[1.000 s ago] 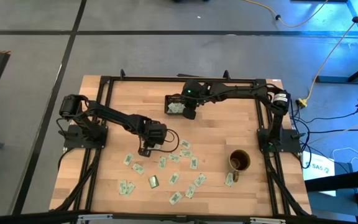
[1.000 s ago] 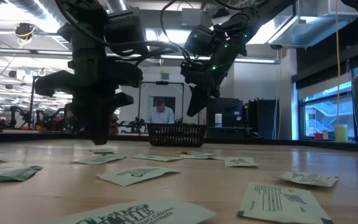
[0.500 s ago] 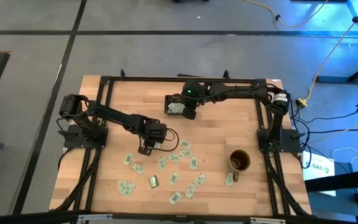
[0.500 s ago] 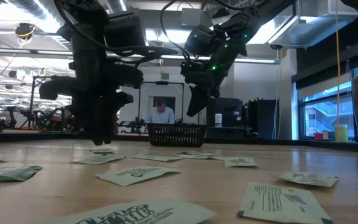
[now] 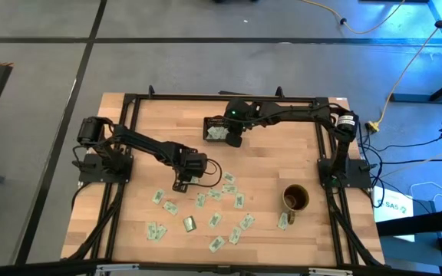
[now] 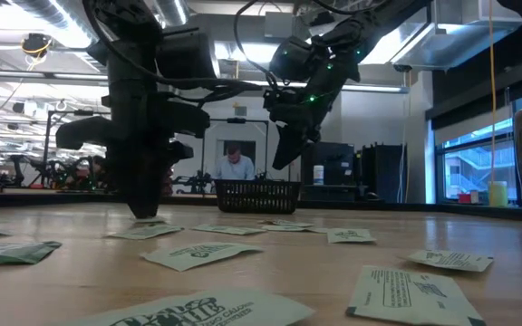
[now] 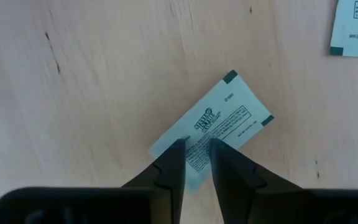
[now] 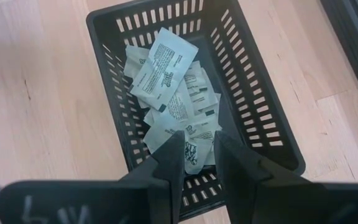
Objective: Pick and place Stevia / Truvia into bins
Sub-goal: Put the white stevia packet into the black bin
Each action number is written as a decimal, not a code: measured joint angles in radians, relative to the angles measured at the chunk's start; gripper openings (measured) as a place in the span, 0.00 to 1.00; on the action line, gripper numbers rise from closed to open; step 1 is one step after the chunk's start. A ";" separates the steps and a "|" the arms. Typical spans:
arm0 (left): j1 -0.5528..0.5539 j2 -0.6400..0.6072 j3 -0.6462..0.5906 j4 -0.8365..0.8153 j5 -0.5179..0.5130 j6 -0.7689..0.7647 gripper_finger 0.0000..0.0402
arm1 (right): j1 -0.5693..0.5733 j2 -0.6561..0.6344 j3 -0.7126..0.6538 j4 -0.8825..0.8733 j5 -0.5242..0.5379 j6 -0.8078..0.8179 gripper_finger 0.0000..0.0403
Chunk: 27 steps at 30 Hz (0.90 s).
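Several pale green and white sweetener packets lie flat on the wooden table, toward its near side. My left gripper points down over one packet that lies flat; its fingers stand a narrow gap apart on the packet's middle. In the low view the left gripper reaches down to the table. The black slatted bin stands at the far middle and holds several packets. My right gripper hovers above the bin, narrowly open and empty. It also shows in the low view. My left gripper comes from above, pointing down. Its two fingertips stand on the middle of the packet's face, a narrow strip of paper showing between them. The fingers lie across the packet. The packet lies flat on the table.
A round brownish-gold mug stands at the near right, with a packet beside it. Black frame rails run along the table's edges. A person sits in the room beyond the table.
My left gripper has gone down a little, onto the packet on the table, and has shifted slightly toward the table's right edge.
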 joint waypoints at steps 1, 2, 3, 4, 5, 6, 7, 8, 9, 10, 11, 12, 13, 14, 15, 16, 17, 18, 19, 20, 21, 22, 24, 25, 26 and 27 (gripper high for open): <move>0.000 0.001 0.000 0.001 0.000 0.000 0.16 | 0.000 0.000 0.000 0.000 0.000 0.000 0.22; 0.000 0.002 0.000 0.002 0.000 0.000 0.15 | 0.000 0.000 0.000 0.000 0.000 0.000 0.22; 0.000 0.002 -0.001 0.003 0.000 0.000 0.13 | 0.000 0.000 0.000 0.000 0.000 0.000 0.22; 0.000 0.003 -0.001 0.006 0.000 0.000 0.12 | 0.000 0.000 0.000 0.000 0.000 0.000 0.22; 0.000 0.003 -0.001 0.007 0.001 0.000 0.10 | 0.000 0.000 0.000 0.000 0.000 0.000 0.22; 0.000 0.003 -0.001 0.007 0.001 -0.001 0.08 | 0.000 0.000 0.000 0.000 0.000 0.000 0.22; 0.000 0.003 -0.001 0.007 0.001 -0.002 0.07 | 0.000 0.000 0.000 0.000 0.000 0.001 0.22; 0.000 0.003 -0.001 0.007 0.001 -0.006 0.05 | 0.000 0.000 0.000 0.000 0.000 0.001 0.22; 0.000 0.003 -0.001 0.007 0.001 -0.008 0.03 | 0.000 0.000 0.000 0.000 0.000 0.000 0.22; 0.000 0.003 -0.001 0.005 0.001 -0.009 0.02 | 0.000 -0.001 0.000 -0.001 0.000 0.001 0.22; 0.000 0.000 -0.002 0.001 0.000 -0.009 0.01 | 0.000 -0.006 0.001 -0.008 0.000 0.005 0.22; 0.000 -0.004 -0.001 -0.001 0.000 -0.009 0.01 | 0.000 -0.011 0.004 -0.023 0.000 0.012 0.22; 0.000 -0.009 0.004 -0.012 0.000 -0.009 0.01 | 0.000 -0.019 0.010 -0.031 0.000 0.019 0.22; 0.001 -0.015 0.010 -0.032 -0.002 -0.009 0.01 | 0.000 -0.032 0.017 -0.045 -0.001 0.023 0.22; 0.005 -0.024 0.015 -0.062 -0.003 -0.007 0.01 | 0.000 -0.049 0.019 -0.068 -0.001 0.026 0.22; 0.012 -0.033 0.019 -0.102 -0.004 -0.002 0.01 | 0.001 -0.068 0.019 -0.084 -0.001 0.026 0.22; 0.020 -0.044 0.028 -0.116 -0.004 -0.001 0.01 | 0.001 -0.087 0.015 -0.099 -0.001 0.029 0.22; 0.031 -0.059 0.041 -0.107 -0.004 -0.001 0.01 | 0.002 -0.104 0.010 -0.118 -0.002 0.031 0.22; 0.045 -0.078 0.052 -0.093 -0.004 -0.001 0.01 | 0.002 -0.123 0.003 -0.130 -0.009 0.038 0.22; 0.061 -0.095 0.057 -0.087 -0.004 -0.003 0.01 | 0.002 -0.144 -0.009 -0.138 -0.019 0.048 0.22; 0.079 -0.103 0.062 -0.084 -0.004 -0.008 0.01 | 0.002 -0.164 -0.020 -0.137 -0.025 0.052 0.22; 0.098 -0.106 0.064 -0.073 -0.005 -0.010 0.02 | 0.001 -0.188 -0.034 -0.129 -0.032 0.055 0.22; 0.136 -0.118 0.076 -0.055 -0.007 -0.023 0.02 | 0.002 -0.231 -0.068 -0.122 -0.048 0.063 0.22; 0.156 -0.122 0.090 -0.030 -0.008 -0.034 0.02 | 0.006 -0.249 -0.083 -0.111 -0.053 0.079 0.22; 0.178 -0.126 0.103 -0.014 -0.007 -0.044 0.01 | 0.010 -0.263 -0.096 -0.105 -0.053 0.092 0.22; 0.199 -0.128 0.112 -0.009 -0.007 -0.052 0.01 | 0.015 -0.278 -0.107 -0.104 -0.053 0.107 0.22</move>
